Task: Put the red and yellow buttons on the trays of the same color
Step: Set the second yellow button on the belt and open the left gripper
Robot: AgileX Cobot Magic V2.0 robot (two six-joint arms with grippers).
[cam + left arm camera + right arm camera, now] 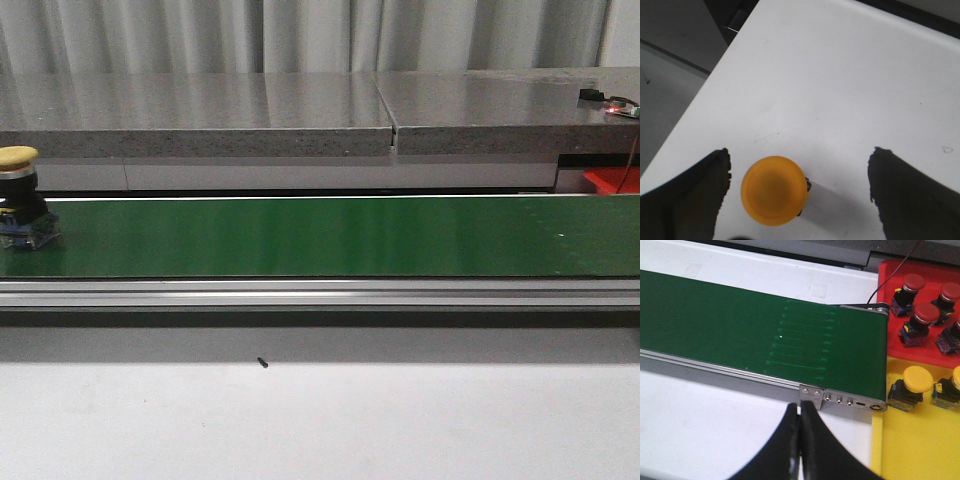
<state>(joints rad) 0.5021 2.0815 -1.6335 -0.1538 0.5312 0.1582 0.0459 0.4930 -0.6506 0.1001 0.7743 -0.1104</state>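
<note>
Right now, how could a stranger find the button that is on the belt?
Look at the long green conveyor belt in the front view and follow it to its far left end. There stands the yellow button, a mushroom cap on a dark base, alone on the belt.

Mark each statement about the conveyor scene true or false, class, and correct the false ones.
1. The right gripper has its fingers closed together. True.
2. The left gripper is clamped on the yellow button. False: its fingers stand wide apart, the button between them nearer one finger.
3. A yellow-capped button sits at the left end of the green belt. True.
4. The red tray holds only yellow buttons. False: the buttons seen in it are red-capped; yellow ones sit in the yellow tray.
</note>
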